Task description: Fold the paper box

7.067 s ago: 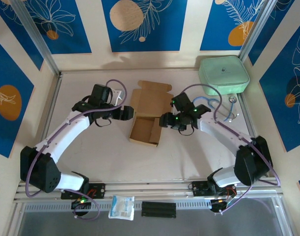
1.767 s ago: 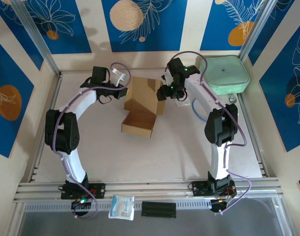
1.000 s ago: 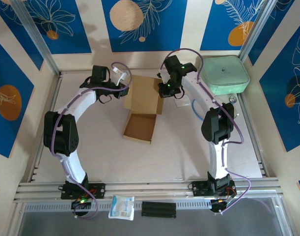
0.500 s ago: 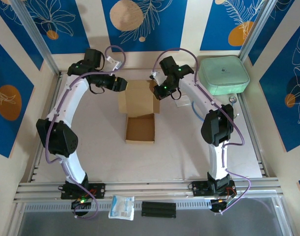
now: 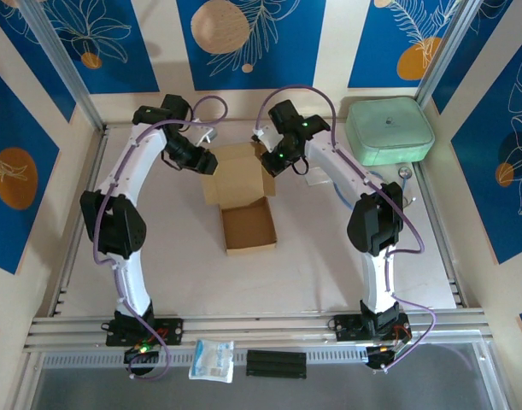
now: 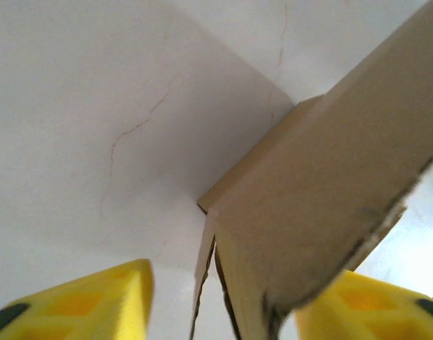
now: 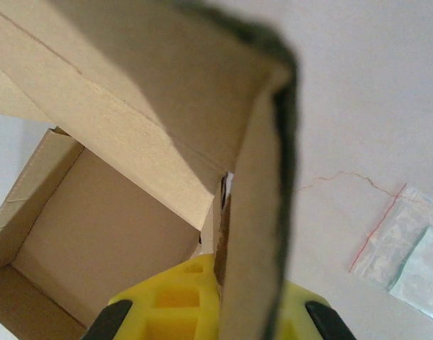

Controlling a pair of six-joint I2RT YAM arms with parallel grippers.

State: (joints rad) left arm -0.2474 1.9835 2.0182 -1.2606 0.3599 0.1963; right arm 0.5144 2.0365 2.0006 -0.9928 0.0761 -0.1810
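Note:
The brown paper box (image 5: 249,227) sits mid-table as an open shallow tray, its lid (image 5: 237,173) raised at the far side. My left gripper (image 5: 201,162) is at the lid's left edge. In the left wrist view it (image 6: 223,312) is open, and the cardboard side flap (image 6: 322,205) stands between the yellow fingers (image 6: 81,301), close to the right one. My right gripper (image 5: 270,162) is at the lid's right edge. In the right wrist view it (image 7: 248,315) is shut on the lid's side flap (image 7: 255,212), with the tray's inside (image 7: 96,241) to the left.
A mint-green case (image 5: 389,130) stands at the back right, with a blue stethoscope (image 5: 397,184) in front of it. A small clear plastic bag (image 7: 407,248) lies by the right gripper. A white packet (image 5: 212,359) and a black strip (image 5: 276,363) lie beyond the near rail.
The left gripper has moved to the lid's left edge. The tray has turned slightly and shifted a little right. The right gripper now holds the lid's right flap.

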